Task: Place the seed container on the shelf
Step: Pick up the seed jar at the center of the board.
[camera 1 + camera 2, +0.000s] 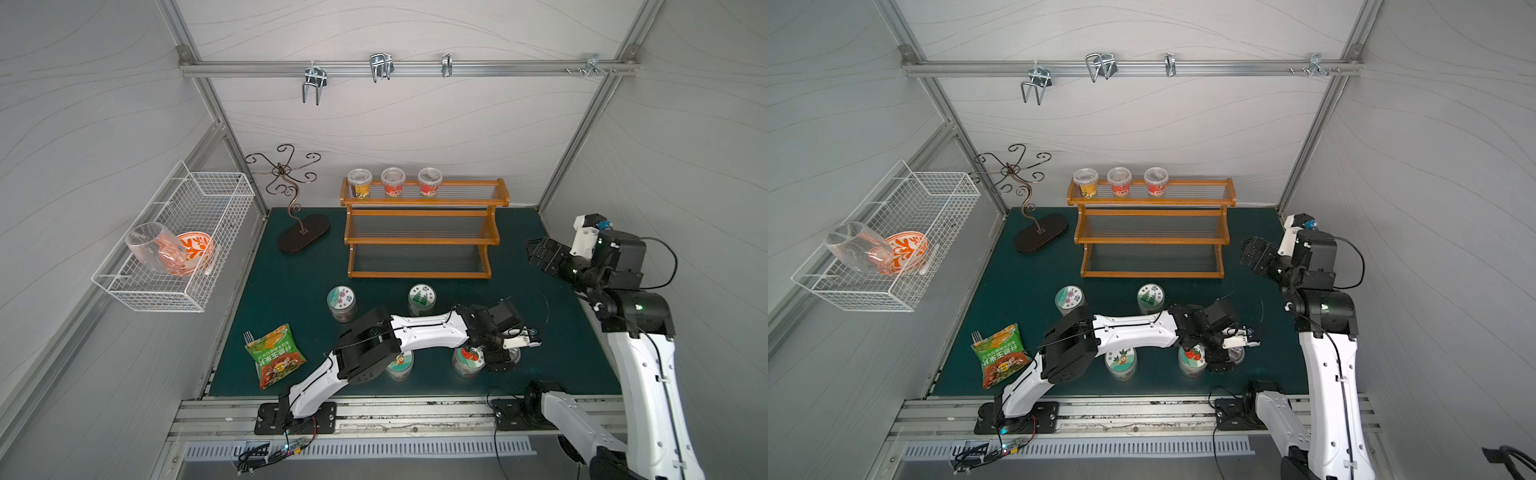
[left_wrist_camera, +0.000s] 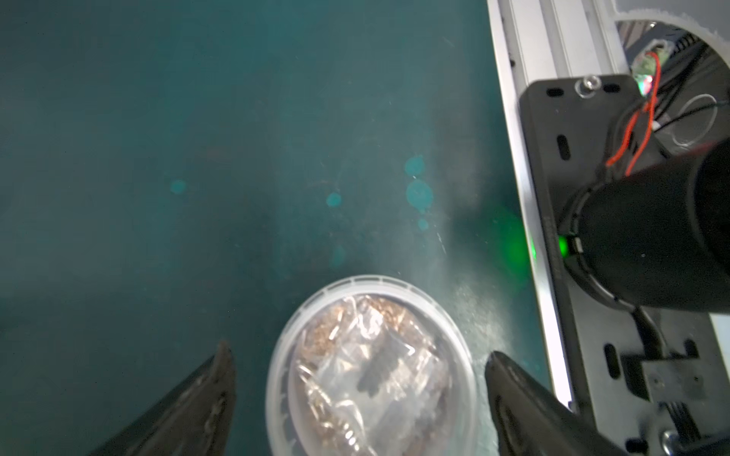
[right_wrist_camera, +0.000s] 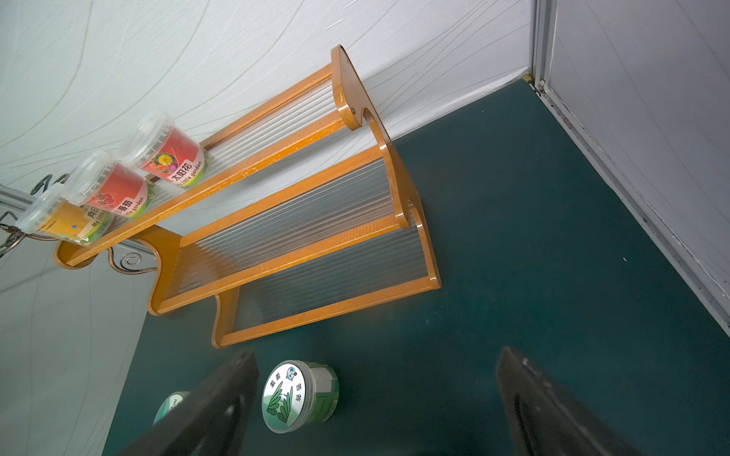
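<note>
Heads up on the seed container: it's the small round clear plastic tub with a cloudy snap-on lid (image 2: 371, 371), standing on the dark green desk (image 1: 282, 299) low and right of centre in both top views, mostly hidden under your left wrist. Your left hand (image 2: 360, 351) is spread wide and empty, a finger on either side of the tub, neither touching it that I can see. Your right hand (image 1: 542, 253) is spread and empty too, parked at the right edge of the frame.

I'd guess the tub is light, thin-walled and a bit slick, so it'll flex if you crush it. Go for the wall below the lid rim, not the lid. Inside there's a crinkly clear bag (image 2: 339, 335) of tan seeds plus something dark I can't make out.

The orange-brown three-tier wooden shelf (image 1: 422, 241) at upper centre has three labelled tubs (image 1: 392, 182) on its top tier; both lower tiers are bare. A jar with a tomato-print lid (image 1: 469, 357) stands just beside your tub.
</note>
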### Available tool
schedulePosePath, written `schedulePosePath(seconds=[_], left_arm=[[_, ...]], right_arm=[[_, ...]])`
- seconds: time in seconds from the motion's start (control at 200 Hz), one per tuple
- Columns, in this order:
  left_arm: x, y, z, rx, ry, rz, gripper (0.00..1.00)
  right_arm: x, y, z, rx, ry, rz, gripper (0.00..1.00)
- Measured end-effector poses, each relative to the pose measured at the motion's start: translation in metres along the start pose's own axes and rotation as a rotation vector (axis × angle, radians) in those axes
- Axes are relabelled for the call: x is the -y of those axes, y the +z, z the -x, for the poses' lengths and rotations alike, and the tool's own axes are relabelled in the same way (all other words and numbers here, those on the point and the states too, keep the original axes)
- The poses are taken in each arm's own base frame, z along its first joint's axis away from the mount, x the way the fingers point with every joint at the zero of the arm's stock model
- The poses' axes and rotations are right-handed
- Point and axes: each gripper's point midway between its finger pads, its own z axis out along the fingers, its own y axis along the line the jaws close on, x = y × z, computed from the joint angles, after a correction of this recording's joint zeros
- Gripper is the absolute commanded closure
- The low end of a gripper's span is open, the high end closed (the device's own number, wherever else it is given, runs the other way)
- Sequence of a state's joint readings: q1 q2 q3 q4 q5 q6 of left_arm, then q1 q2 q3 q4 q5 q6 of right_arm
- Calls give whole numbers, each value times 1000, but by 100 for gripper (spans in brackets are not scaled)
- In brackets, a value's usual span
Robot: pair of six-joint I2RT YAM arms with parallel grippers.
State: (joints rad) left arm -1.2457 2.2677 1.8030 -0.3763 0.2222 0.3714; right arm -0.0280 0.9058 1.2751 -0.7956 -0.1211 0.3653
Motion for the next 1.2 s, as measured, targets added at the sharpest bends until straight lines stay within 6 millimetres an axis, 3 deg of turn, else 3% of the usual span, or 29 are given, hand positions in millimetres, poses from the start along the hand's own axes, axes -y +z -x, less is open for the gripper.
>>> schedulePosePath(seconds=[0.695,1.045,1.2], left_arm=[[3,4,3,-7,8,-29,11],[0,2,5,-5,-16,-26,31],[-6,-7,8,21,-79,-25,33]], right_arm=[[0,-2,-2,4,-18,1,1],[1,-2,-4,2,-18,1,1],[0,-4,-3,8,-19,3,1]])
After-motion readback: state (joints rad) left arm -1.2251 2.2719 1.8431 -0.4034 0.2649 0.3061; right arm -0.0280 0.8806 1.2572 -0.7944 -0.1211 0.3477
